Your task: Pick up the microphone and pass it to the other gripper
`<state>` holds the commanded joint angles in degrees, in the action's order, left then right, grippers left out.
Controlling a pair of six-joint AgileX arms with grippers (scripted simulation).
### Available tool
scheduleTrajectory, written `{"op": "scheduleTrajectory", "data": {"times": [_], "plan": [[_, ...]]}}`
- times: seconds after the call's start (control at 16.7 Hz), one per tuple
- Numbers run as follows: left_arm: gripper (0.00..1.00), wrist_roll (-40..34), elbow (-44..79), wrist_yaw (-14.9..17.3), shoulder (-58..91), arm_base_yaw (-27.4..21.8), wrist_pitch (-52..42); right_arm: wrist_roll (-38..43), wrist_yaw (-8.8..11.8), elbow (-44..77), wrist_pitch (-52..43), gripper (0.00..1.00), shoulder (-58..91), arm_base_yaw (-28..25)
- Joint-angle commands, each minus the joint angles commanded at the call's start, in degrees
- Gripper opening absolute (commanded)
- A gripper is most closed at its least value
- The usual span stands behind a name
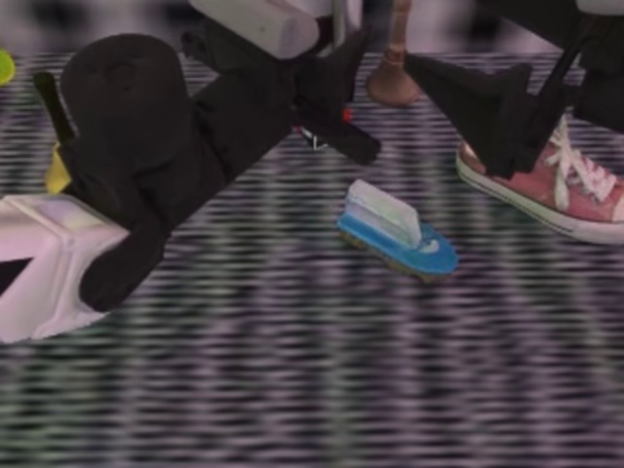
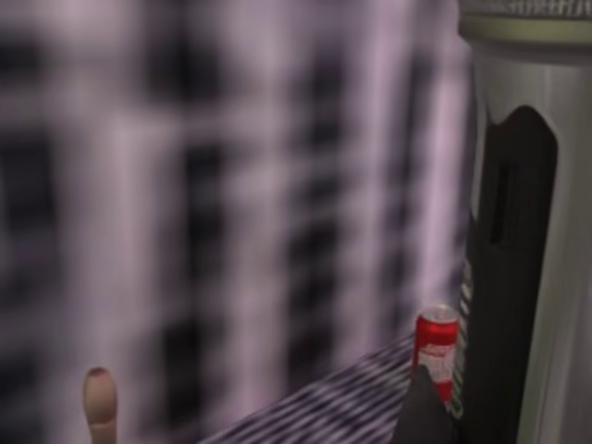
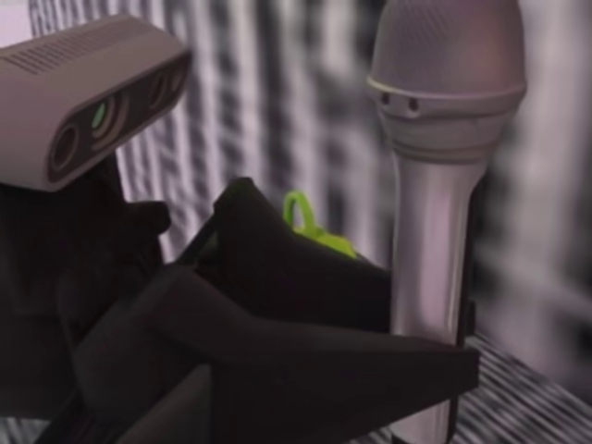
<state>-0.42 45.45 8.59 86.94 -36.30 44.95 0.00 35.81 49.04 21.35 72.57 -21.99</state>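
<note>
The microphone (image 3: 435, 213) stands upright, a silver handle with a black panel under a rounded grey mesh head. My left gripper (image 1: 356, 102), on the arm with the white segment, is shut on its lower handle. In the left wrist view the handle (image 2: 527, 240) fills the side next to one dark fingertip (image 2: 424, 412). From above, only a thin grey strip of the microphone (image 1: 338, 24) shows. My right gripper (image 1: 439, 105) reaches in from the right, open, level with the left one. Its fingertips are still clear of the handle.
A blue brush (image 1: 397, 234) lies mid-table below both grippers. A pink sneaker (image 1: 561, 185) sits under the right arm. A brown knobbed object (image 1: 393, 73) stands at the back between the grippers. A red can (image 2: 435, 347) stands past the left gripper, and a yellow-green item (image 1: 5, 66) is far left.
</note>
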Motion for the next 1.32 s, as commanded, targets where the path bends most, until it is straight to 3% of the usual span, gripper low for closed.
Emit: {"op": "scheduleTrajectory", "data": {"times": [0.3,0.78,1.08,1.32], "plan": [[0.00,0.0,0.0,0.0,0.0,0.0,0.0,0.0,-0.5,0.7,0.1,1.00,0.7,-0.3],[0.00,0.0,0.0,0.0,0.0,0.0,0.0,0.4,-9.0,14.6,3.5,1.00,18.3,-8.7],[0.00,0.0,0.0,0.0,0.0,0.0,0.0,0.5,-9.9,15.9,3.8,1.00,19.6,-9.6],[0.00,0.0,0.0,0.0,0.0,0.0,0.0,0.5,-9.9,15.9,3.8,0.70,19.6,-9.6]]}}
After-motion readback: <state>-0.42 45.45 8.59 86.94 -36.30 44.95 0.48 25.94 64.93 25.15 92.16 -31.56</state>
